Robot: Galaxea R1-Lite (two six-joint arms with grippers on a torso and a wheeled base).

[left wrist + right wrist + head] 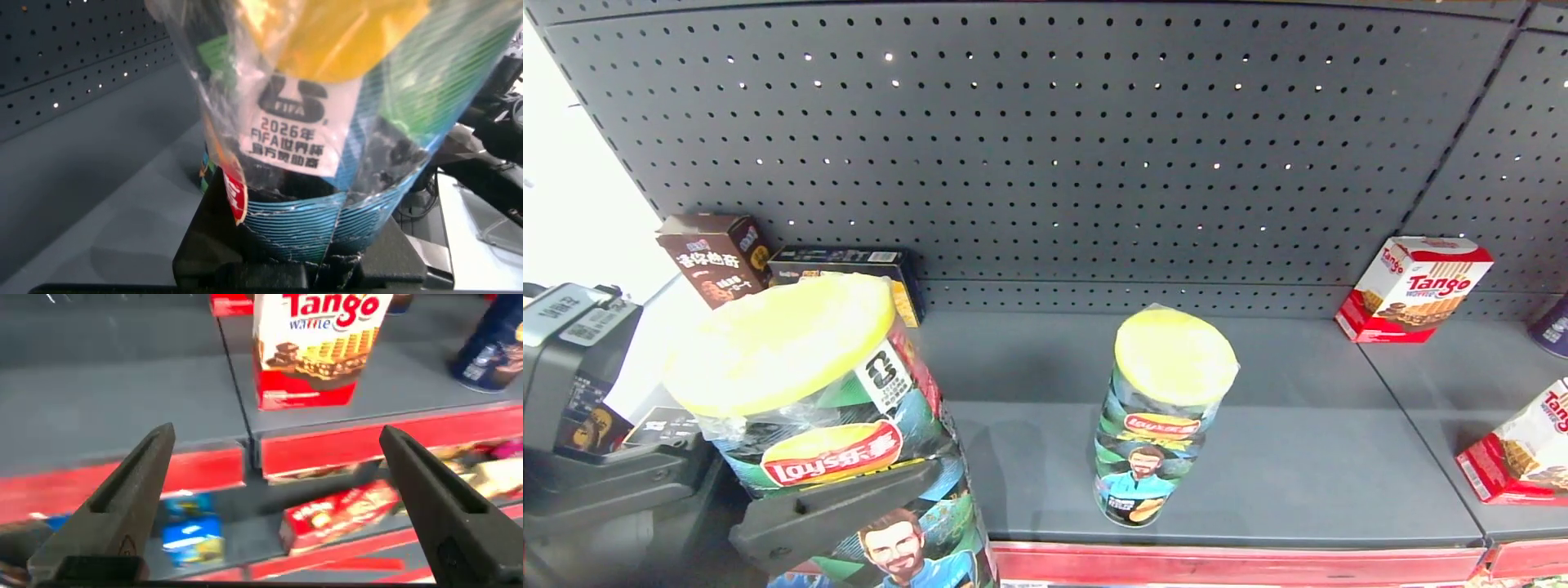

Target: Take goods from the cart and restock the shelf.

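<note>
Left gripper (298, 237): jaws pinch the upper body of the held can (800, 384), which is at the shelf's (1307, 441) left front. Behind it, a brown box (715, 257) and a dark box (849, 265) stand against the back panel. Second can (1160, 416): upright at mid-shelf, near the front edge. Rear wafer box (1413, 290): at the back right. Front wafer box (1519, 449): on the adjoining section, far right. Right gripper (278, 498): jaws spread, empty, facing the shelf's front edge.
</note>
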